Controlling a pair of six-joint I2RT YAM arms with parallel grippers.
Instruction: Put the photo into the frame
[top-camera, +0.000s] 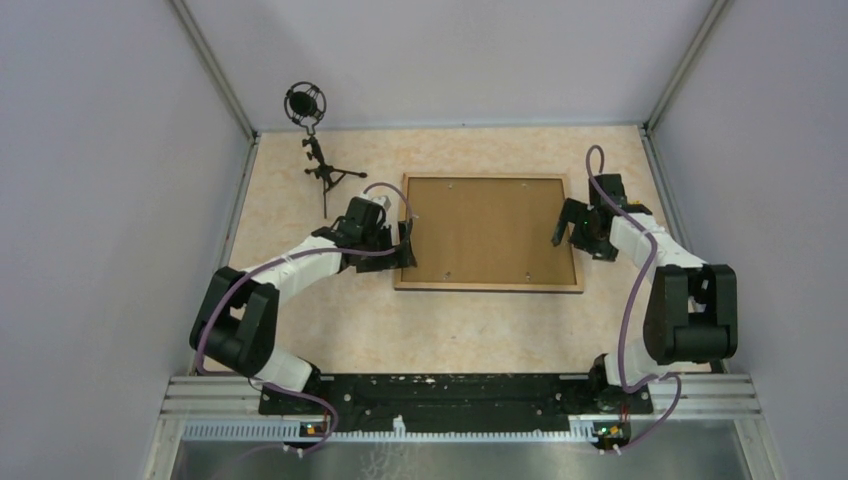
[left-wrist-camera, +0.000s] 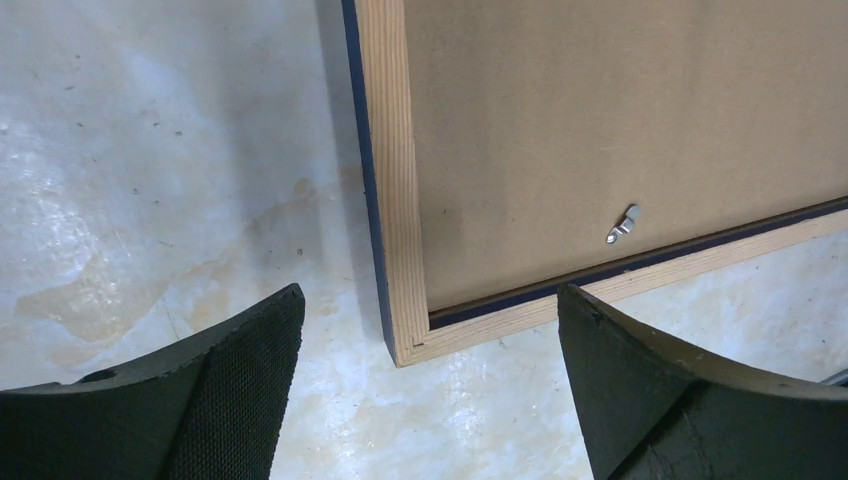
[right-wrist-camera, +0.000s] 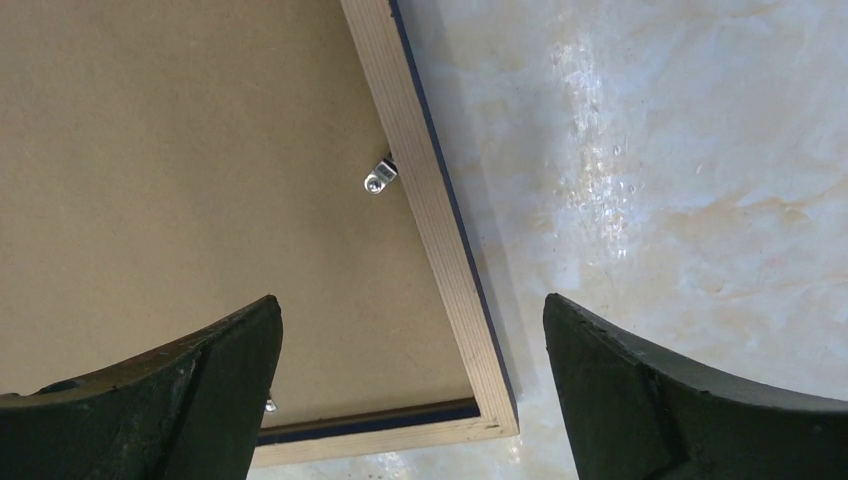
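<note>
The frame (top-camera: 490, 287) lies flat mid-table with its light wood side up and a dark blue outer edge. A plain brown backing board (top-camera: 490, 230) fills it, next to small metal clips (left-wrist-camera: 622, 225). The photo is hidden or out of view. My left gripper (top-camera: 405, 245) is open and empty at the frame's left rail. In the left wrist view the gripper (left-wrist-camera: 428, 292) straddles the near-left corner of the frame (left-wrist-camera: 395, 180). My right gripper (top-camera: 568, 228) is open and empty over the right rail. In the right wrist view the gripper (right-wrist-camera: 410, 300) spans the frame (right-wrist-camera: 425, 190) near its corner, with a clip (right-wrist-camera: 379, 178) there.
A black microphone on a small tripod (top-camera: 310, 120) stands at the back left, close to the left arm. Grey walls enclose the marbled tabletop (top-camera: 470, 330) on three sides. The arm bases sit on a black rail (top-camera: 450, 390) at the near edge.
</note>
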